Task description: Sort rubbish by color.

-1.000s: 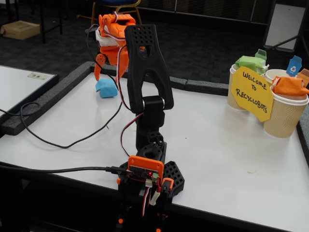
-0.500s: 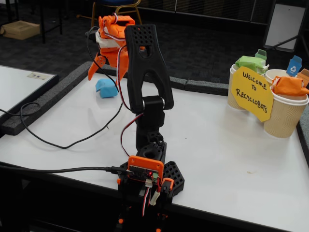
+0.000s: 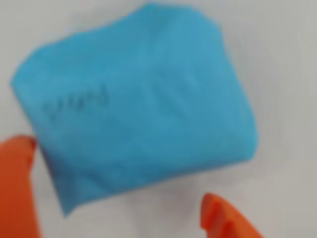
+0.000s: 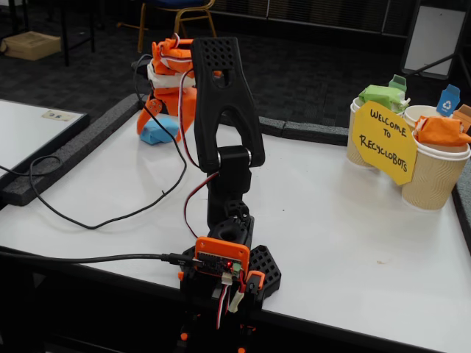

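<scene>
The light blue lump (image 4: 158,131) lies on the white desk (image 4: 331,220) at its far left side in the fixed view, right under the claw (image 4: 163,118); the wrist view shows the same lump (image 3: 138,99) filling most of the picture, blurred, with a faint dark scribble on its left part; the claw (image 3: 124,198) stands spread wide around it, one orange finger (image 3: 17,188) at the lump's lower left corner, touching or nearly so, the other orange finger (image 3: 223,220) just below the lump's lower right edge and apart from it; nothing is gripped, the lump resting on the desk between the two fingers; in the fixed view the orange claw hangs down over the lump from the black upper arm (image 4: 221,95), which rises from a base (image 4: 224,272) clamped at the near edge of the desk; red and white wires run along the arm, and a black cable (image 4: 88,217) loops across the desk to the left; well apart, at the far right of the desk, stand paper cups (image 4: 434,176); the light green lump (image 4: 381,95) sits on top of one cup, the orange lump (image 4: 440,131) on top of another; a yellow sign (image 4: 384,140) reading "Welcome to Recyclobots" leans in front of the cups.
</scene>
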You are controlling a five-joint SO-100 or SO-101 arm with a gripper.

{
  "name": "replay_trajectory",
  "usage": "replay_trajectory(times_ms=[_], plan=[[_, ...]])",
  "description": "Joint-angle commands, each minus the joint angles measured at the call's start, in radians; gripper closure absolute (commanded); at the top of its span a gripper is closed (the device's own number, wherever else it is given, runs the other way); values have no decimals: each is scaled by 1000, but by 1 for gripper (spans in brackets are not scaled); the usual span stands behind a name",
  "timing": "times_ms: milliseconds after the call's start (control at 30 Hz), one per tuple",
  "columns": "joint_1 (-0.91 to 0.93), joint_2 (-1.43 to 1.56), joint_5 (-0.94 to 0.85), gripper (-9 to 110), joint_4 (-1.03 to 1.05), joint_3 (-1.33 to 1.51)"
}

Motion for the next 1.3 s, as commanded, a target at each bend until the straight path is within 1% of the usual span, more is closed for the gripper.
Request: replay_trajectory(times_ms=[0, 200, 400, 567, 733, 800, 933, 967, 1100, 1267], plan=[[21, 57, -21, 77, -49, -32], [18, 58, -14, 77, -98, -52], [-8, 57, -14, 88, -155, -17], [-9, 57, -12, 100, -187, 15], [-9, 58, -12, 101, -187, 32], [-5, 60, -12, 97, -175, 32], [20, 72, -14, 80, -152, 17], [28, 89, -14, 78, -152, 15], [61, 173, -23, 73, -133, 5], [98, 202, -23, 72, -178, -87]])
